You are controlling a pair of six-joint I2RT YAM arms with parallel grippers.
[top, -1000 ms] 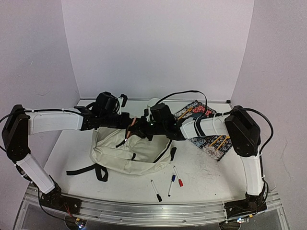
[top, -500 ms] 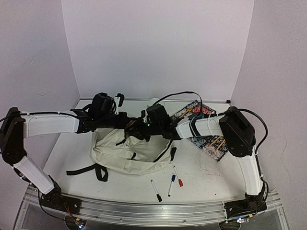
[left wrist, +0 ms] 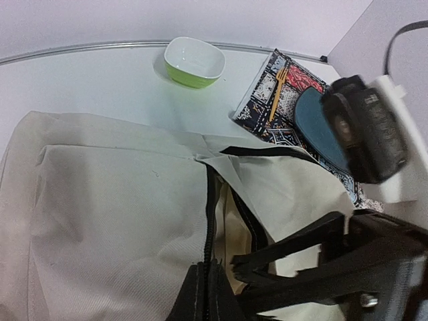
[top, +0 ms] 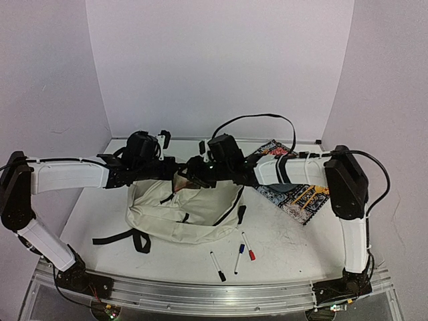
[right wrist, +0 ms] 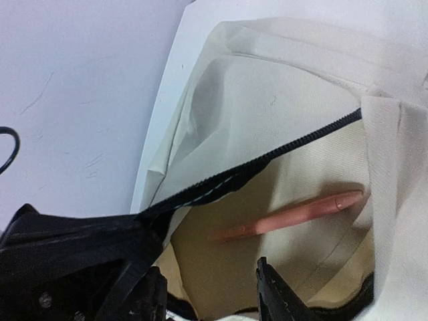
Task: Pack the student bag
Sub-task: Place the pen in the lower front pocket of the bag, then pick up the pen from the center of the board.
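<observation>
The student bag (top: 179,212), cream with black straps, lies in the middle of the table with its top zipper open. My left gripper (top: 172,172) is shut on the bag's black zipper edge (left wrist: 211,221) and holds the opening apart; its fingertips (left wrist: 194,294) pinch the seam. My right gripper (top: 192,175) hangs over the opening, its jaws open with nothing between them (right wrist: 210,297). A pink pen (right wrist: 289,216) lies loose inside the bag (right wrist: 281,100), just beyond the right fingertips.
A green bowl (left wrist: 194,61) stands at the back. A patterned placemat (top: 295,195) with orange cutlery on it lies to the right. Black (top: 218,266), blue (top: 239,257) and red (top: 248,246) markers lie in front of the bag, beside a black strap (top: 117,237).
My right gripper has opened and let go of the pink pen, which now lies inside the bag. The right arm has drawn up and back slightly. The left grip holds.
</observation>
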